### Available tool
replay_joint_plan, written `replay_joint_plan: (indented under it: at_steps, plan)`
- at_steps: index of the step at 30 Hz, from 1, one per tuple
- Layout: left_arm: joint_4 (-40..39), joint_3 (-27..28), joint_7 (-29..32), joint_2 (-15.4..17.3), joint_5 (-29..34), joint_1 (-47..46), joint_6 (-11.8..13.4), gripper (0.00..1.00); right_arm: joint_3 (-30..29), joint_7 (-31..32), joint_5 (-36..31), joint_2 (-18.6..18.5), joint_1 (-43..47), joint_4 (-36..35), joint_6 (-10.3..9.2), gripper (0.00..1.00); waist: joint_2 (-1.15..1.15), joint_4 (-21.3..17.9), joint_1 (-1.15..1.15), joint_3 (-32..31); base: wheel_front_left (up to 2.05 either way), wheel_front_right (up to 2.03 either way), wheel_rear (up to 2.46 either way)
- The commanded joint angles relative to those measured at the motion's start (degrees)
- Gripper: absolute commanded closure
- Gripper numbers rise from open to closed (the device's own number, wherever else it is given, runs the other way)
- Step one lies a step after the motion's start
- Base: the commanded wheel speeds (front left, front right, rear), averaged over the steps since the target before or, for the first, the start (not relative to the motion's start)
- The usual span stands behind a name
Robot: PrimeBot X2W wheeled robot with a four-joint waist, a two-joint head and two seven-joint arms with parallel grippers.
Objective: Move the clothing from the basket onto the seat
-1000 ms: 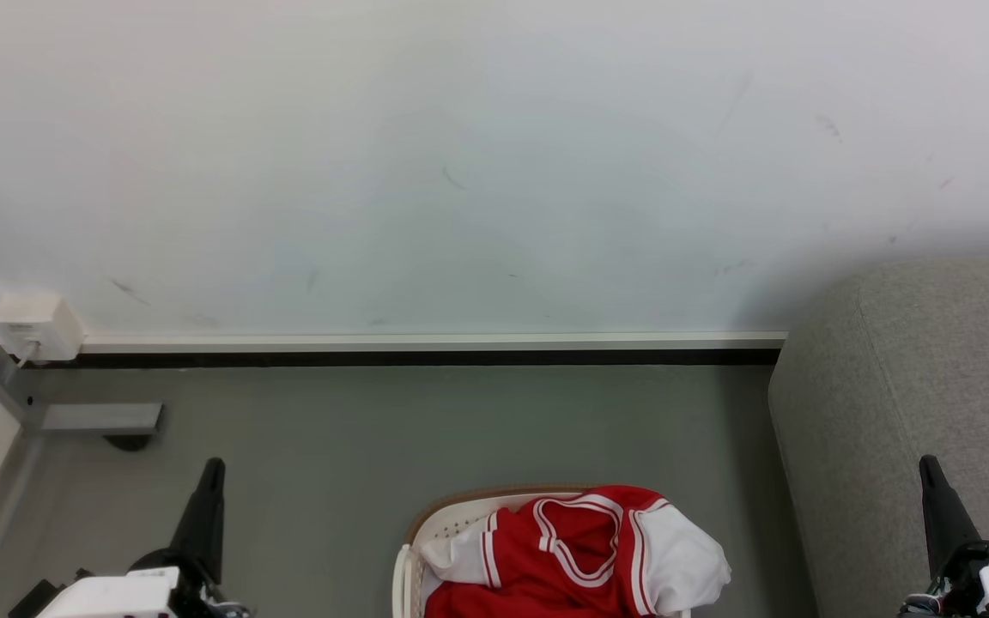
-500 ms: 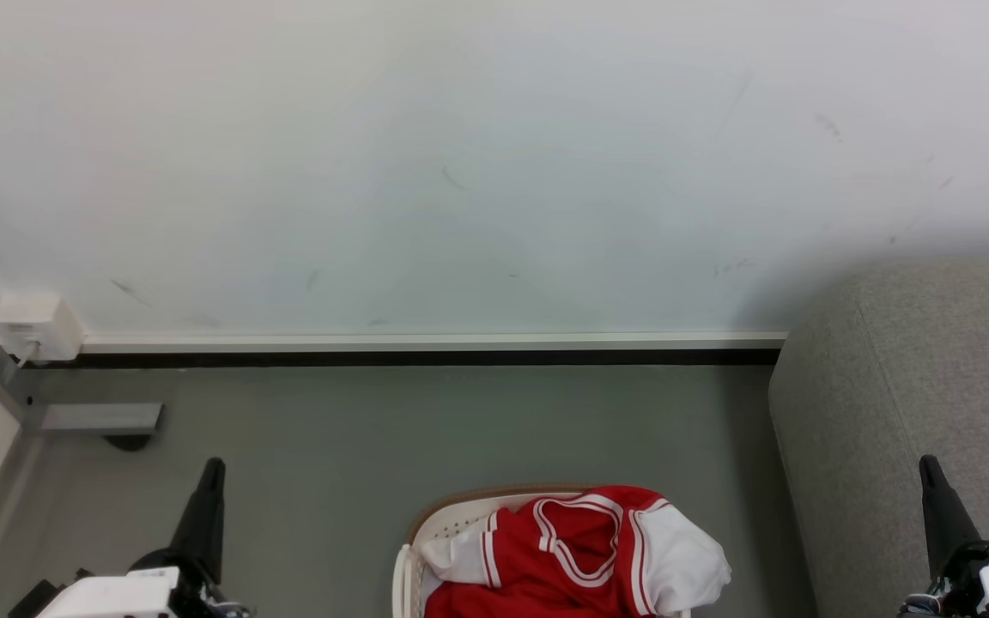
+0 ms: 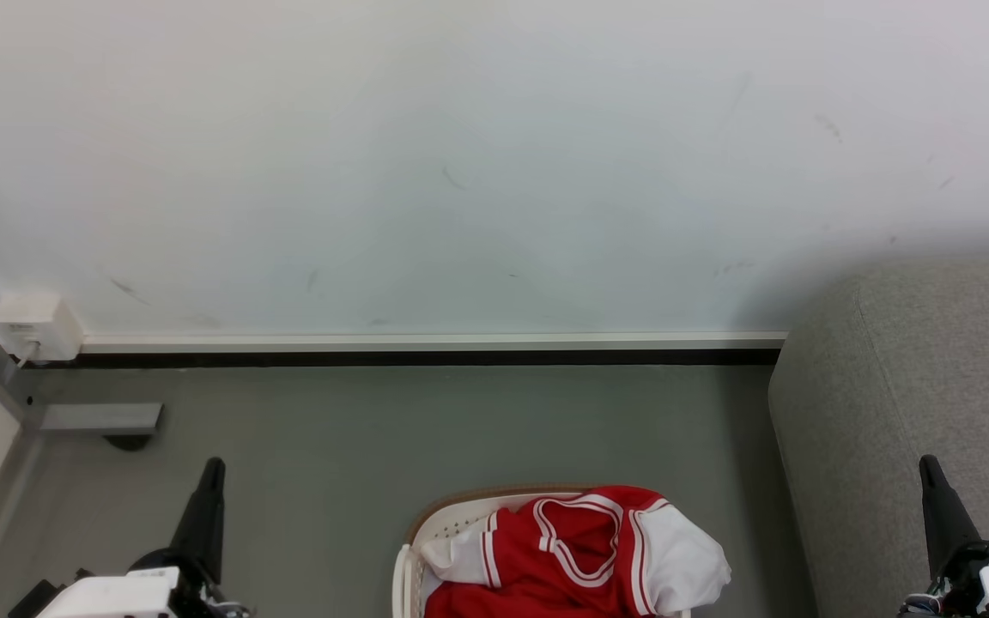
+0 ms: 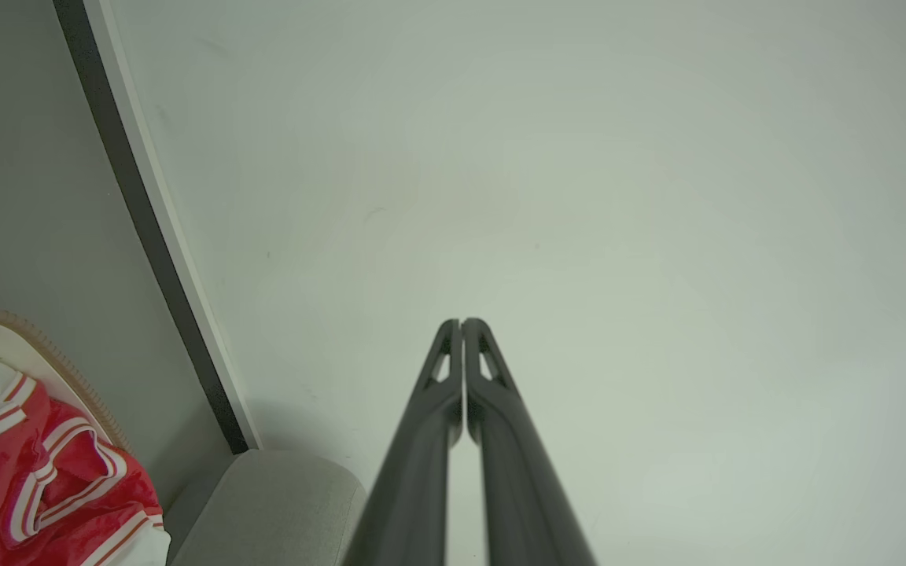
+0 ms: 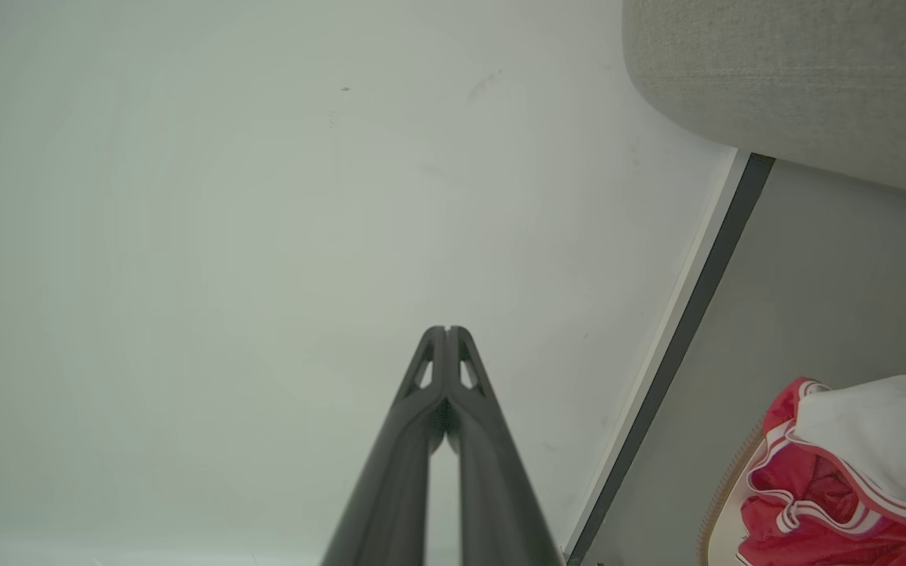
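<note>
Right, the clothing point(image 3: 576, 554) sits heaped in the basket point(image 3: 452, 508) on the floor point(image 3: 460, 421), just left of the seat point(image 3: 915, 403). Left gripper point(image 4: 462, 322) is clenched on nothing, right gripper point(image 5: 447, 330) the same, one either side of the basket, well clear of the cloth.

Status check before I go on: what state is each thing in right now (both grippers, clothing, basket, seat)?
Left gripper: shut, holding nothing.
Right gripper: shut, holding nothing.
Clothing: heaped in the basket, white sleeve over the rim.
Basket: upright on the floor, loaded.
Seat: no clothing on the visible part.
</note>
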Motion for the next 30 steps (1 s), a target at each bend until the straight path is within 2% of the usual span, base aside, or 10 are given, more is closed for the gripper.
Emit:
replay_joint_plan:
  at_steps: [1, 20, 21, 30]
  plan:
    - [-0.17, 0.04, 0.15, 0.46, -0.79, -0.48, -0.06, 1.00, -0.21, 0.08, -0.02, -0.42, -0.80, -0.35, -0.15, 1.00, 0.00, 0.00, 0.00, 0.00, 0.00, 0.00, 0.00]
    - [-0.17, 0.04, 0.15, 0.46, -0.79, -0.48, -0.06, 1.00, -0.21, 0.08, -0.02, -0.42, -0.79, -0.35, -0.15, 1.00, 0.00, 0.00, 0.00, 0.00, 0.00, 0.00, 0.00]
    - [0.00, 0.00, -0.01, 0.00, 0.01, 0.00, 0.00, 0.00, 0.00, -0.01, -0.01, 0.00, 0.00, 0.00, 0.00, 0.00, 0.00, 0.00, 0.00, 0.00, 0.00, 0.00, 0.00]
    - [1.31, -1.24, -1.76, -0.46, 0.81, 1.43, 0.00, 0.00, 1.04, -1.76, -0.77, 0.63, 1.78, 0.77, 0.01, 0.00, 0.00, 0.02, 0.00, 0.02, 0.00, 0.00, 0.00]
